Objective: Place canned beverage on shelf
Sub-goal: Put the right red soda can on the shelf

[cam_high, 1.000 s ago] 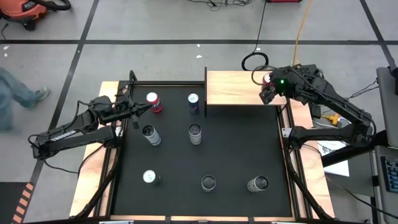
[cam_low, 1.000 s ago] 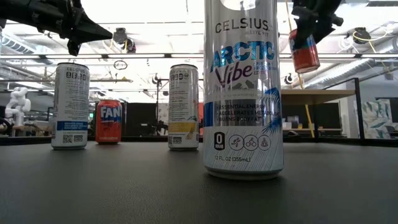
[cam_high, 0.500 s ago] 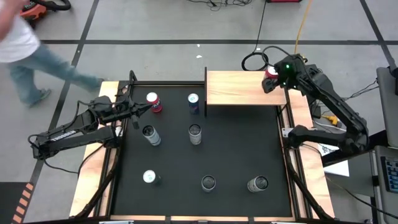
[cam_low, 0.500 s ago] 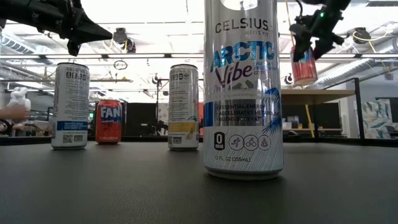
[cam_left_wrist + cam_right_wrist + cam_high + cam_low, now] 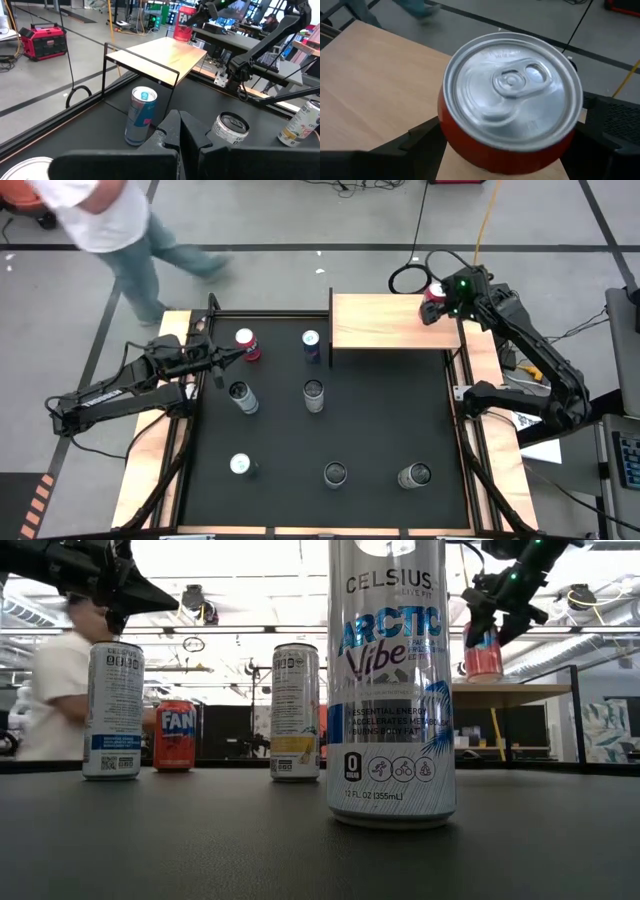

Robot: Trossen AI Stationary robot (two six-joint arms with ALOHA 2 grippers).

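We're on the right pincer (image 5: 432, 302) now, up over the far right corner of the shelf (image 5: 385, 322); it's clamped round a red can (image 5: 433, 292), one finger each side, as the right wrist view shows w/ the silver lid (image 5: 512, 92) facing the camera and pale wood beneath; in the low view the red can (image 5: 483, 652) sits upright right at shelf-top level, base at the wood or just above it, can't tell if it's touching; the shelf itself stands at the far edge of the black surface (image 5: 320, 440), on thin black legs.

Left pincer (image 5: 240, 354) is over the left side of the surface, fingers shut on nothing, tips just beside a red-and-white can (image 5: 247, 345); the left wrist view looks past those closed fingers (image 5: 180, 130) toward a blue can (image 5: 140, 114) standing on the surface by the shelf's near left leg.

Rest of the surface: blue can (image 5: 311, 346) just left of the shelf; two cans mid-surface (image 5: 241, 396) and (image 5: 314, 395); three along the near row, left (image 5: 240, 466), centre (image 5: 336, 474), right (image 5: 414, 475); the low view is filled by a tall white Celsius can (image 5: 391, 680) close up, w/ an orange Fanta can (image 5: 175, 735) far behind.

A person (image 5: 110, 225) in a white top and jeans is on the floor beyond the far left corner.
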